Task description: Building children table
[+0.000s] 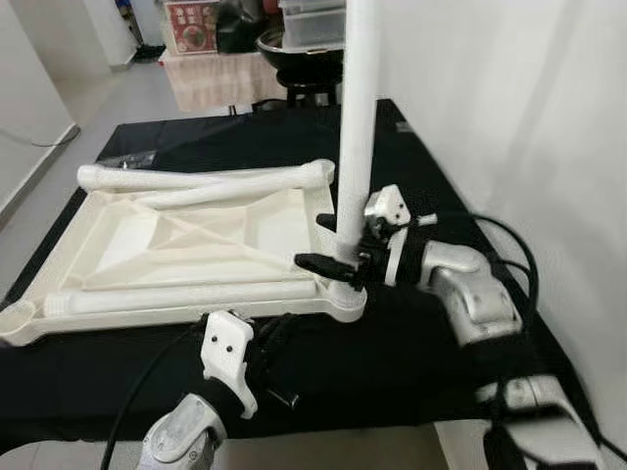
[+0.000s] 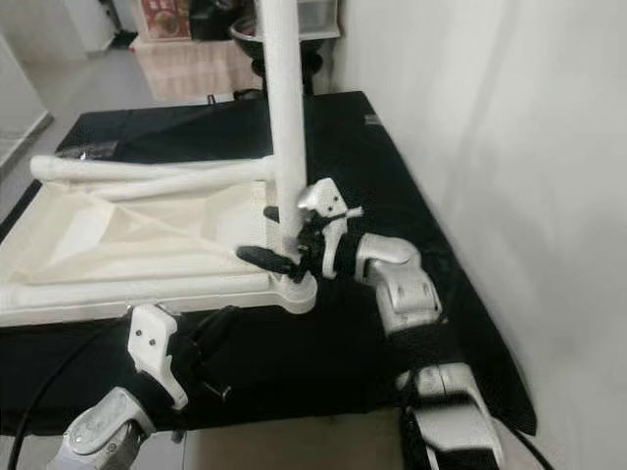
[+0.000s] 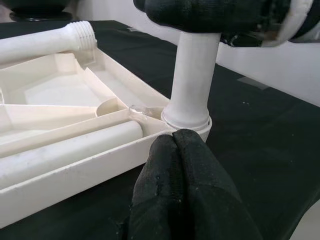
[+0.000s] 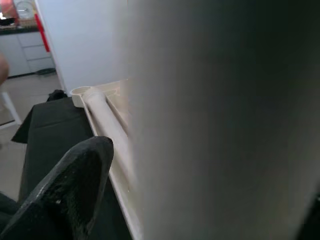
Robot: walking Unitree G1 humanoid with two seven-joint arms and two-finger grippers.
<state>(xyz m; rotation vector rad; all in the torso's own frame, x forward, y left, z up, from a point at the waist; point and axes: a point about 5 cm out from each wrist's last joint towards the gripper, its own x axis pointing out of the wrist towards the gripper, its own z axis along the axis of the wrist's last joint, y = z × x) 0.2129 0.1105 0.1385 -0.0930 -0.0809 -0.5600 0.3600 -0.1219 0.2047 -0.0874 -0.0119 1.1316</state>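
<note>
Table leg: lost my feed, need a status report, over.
Right gripper clamped on upright table leg, seated in corner socket of upturned tabletop. Left gripper shut, tips by that corner. Three loose legs lying in tabletop. Nothing blocking.

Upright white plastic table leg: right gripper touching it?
Touching. Left eye view shows the right gripper clamped around the upright white plastic table leg just above its socket.

Head stereo pair looks down on counter point(image 1: 411, 362); both wrist cameras sit close, sharing upright leg point(image 1: 355, 147).
</note>
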